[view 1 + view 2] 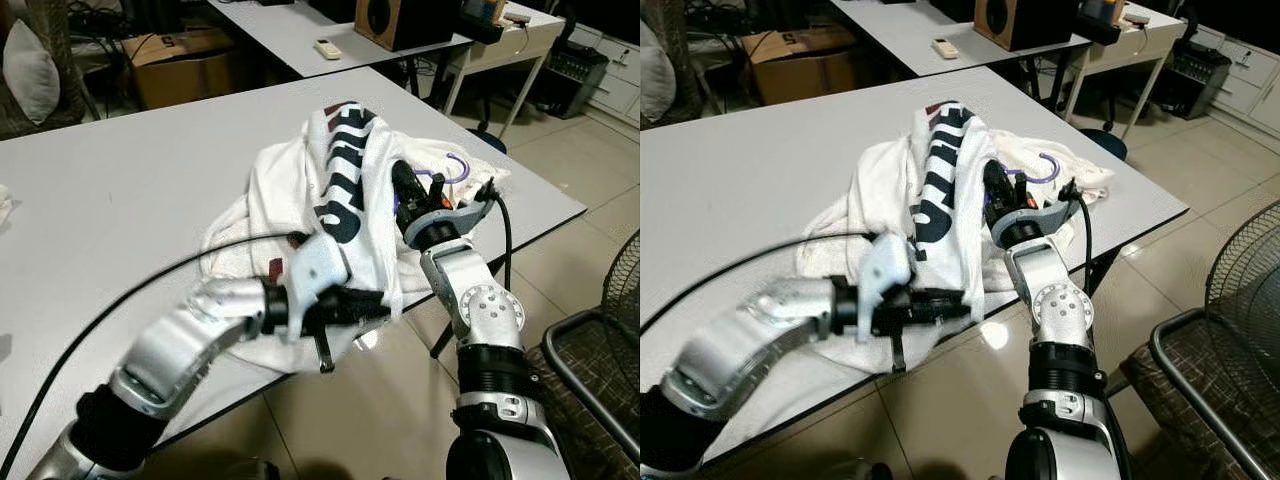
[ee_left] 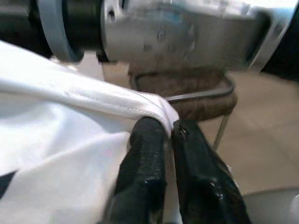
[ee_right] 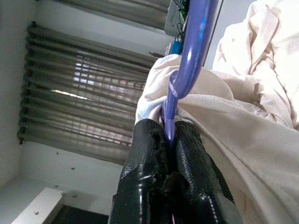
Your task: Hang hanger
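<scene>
A white T-shirt with dark blue lettering lies bunched near the grey table's front right corner. A purple hanger sits inside it, its hook poking out on the right. My right gripper reaches up from below the table edge and is shut on the purple hanger, with white cloth around its fingers. My left gripper is at the shirt's front hem, shut on a fold of the white fabric.
A dark wire chair stands on the tiled floor to my right. Beyond the table are a second grey table with a remote and a speaker, a cardboard box, and a white desk.
</scene>
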Tool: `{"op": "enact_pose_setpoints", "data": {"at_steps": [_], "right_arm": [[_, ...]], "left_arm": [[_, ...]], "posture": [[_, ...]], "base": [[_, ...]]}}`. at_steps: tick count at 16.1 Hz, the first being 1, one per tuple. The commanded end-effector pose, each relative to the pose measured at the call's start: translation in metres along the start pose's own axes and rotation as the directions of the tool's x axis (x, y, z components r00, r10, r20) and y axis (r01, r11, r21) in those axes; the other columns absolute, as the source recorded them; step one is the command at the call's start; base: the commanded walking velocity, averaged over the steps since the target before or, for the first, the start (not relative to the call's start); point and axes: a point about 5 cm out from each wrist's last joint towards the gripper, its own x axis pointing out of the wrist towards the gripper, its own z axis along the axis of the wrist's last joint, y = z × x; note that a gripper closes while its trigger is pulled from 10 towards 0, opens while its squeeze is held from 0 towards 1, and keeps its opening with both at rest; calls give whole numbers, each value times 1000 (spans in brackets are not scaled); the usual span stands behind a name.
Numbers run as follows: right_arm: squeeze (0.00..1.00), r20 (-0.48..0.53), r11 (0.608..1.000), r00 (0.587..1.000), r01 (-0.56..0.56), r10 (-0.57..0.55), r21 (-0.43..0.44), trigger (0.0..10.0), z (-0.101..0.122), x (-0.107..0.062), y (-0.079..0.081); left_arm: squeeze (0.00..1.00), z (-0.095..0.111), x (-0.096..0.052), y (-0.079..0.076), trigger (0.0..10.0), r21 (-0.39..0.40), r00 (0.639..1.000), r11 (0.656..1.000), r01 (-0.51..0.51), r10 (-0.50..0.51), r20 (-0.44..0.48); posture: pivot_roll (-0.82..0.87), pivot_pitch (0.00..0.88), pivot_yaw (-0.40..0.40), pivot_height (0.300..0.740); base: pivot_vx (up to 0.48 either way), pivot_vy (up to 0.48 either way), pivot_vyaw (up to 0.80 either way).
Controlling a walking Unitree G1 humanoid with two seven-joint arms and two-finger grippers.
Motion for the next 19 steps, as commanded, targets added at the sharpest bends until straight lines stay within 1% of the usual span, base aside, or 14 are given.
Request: {"op": "enact_pose_setpoints", "data": {"at_steps": [1, 4, 6, 7, 8, 10, 11, 12, 14, 15, 16, 17, 18, 19], "right_arm": [[0, -11, 995, 997, -81, 82, 65, 10000, -14, 11, 24], [0, -20, 994, 995, -102, 103, 41, 10000, -10, 12, 29], [0, -15, 992, 992, -122, 122, 37, 10000, -7, 12, 33], [0, -12, 991, 992, -127, 128, 40, 10000, -4, 12, 34], [0, -20, 990, 990, -137, 137, 17, 10000, -2, 12, 36], [0, -42, 985, 985, -169, 167, -44, 10000, 2, 10, 41], [0, -71, 973, 978, -204, 197, -107, 10000, 2, 7, 47], [0, -90, 963, 971, -231, 220, -140, 10000, 2, 3, 52], [0, -103, 954, 962, -265, 252, -139, 10000, 6, -5, 62], [0, -116, 942, 951, -303, 288, -147, 10000, 10, -14, 71], [0, -124, 932, 942, -328, 312, -151, 10000, 13, -20, 77], [0, -137, 927, 936, -343, 324, -151, 10000, 16, -26, 82], [0, -142, 925, 935, -346, 326, -156, 10000, 16, -28, 84], [0, -176, 921, 922, -368, 345, -125, 10000, 14, -36, 89]], "left_arm": [[1000, -1, 1, 2, 10000, 46, 999, 999, -29, 31, -24], [1000, -7, -2, -4, 10000, 105, 996, 994, 35, -26, -87], [1000, -15, -5, -9, 10000, 119, 990, 991, 65, -50, -131], [1000, -21, -8, -9, 10000, 135, 986, 989, 52, -30, -164], [1000, -29, -12, -9, 10000, 145, 981, 989, 43, -14, -195], [1000, -38, -26, -10, 10000, 101, 980, 995, 3, 17, -199], [1000, -39, -41, -11, 10000, 19, 986, 998, -56, 58, -154], [1000, -39, -55, -11, 10000, -60, 988, 990, -124, 117, -101], [1000, -38, -85, -7, 10000, -153, 958, 945, -288, 286, -30], [1000, -44, -109, -4, 10000, -192, 908, 888, -417, 414, -57], [1000, -48, -126, -2, 10000, -214, 865, 839, -500, 496, -73], [1000, -48, -138, -2, 10000, -246, 825, 792, -558, 561, -68], [1000, -47, -142, -3, 10000, -257, 808, 772, -581, 586, -64], [1000, -39, -145, -7, 10000, -288, 782, 747, -600, 623, -12]], "posture": [[-26, 9, -12, 740], [-26, 12, -14, 740], [-24, 12, -17, 740], [-24, 12, -18, 740], [-24, 11, -20, 740], [-27, 9, -20, 740], [-30, 6, -17, 740], [-34, 7, -15, 740], [-31, 1, -17, 740], [-25, 0, -21, 740], [-16, 0, -27, 740], [-3, 0, -34, 740], [3, 0, -35, 740], [14, 0, -39, 740]], "base": [[0, 0, 0], [0, 0, 0], [0, 0, 0], [0, 0, 0], [0, 0, 0], [0, 0, 0], [0, 0, 800], [0, 0, 800], [0, 0, 800], [0, 0, 794], [0, 0, 794], [0, 0, 794], [0, 0, 794], [0, 0, 800]]}}
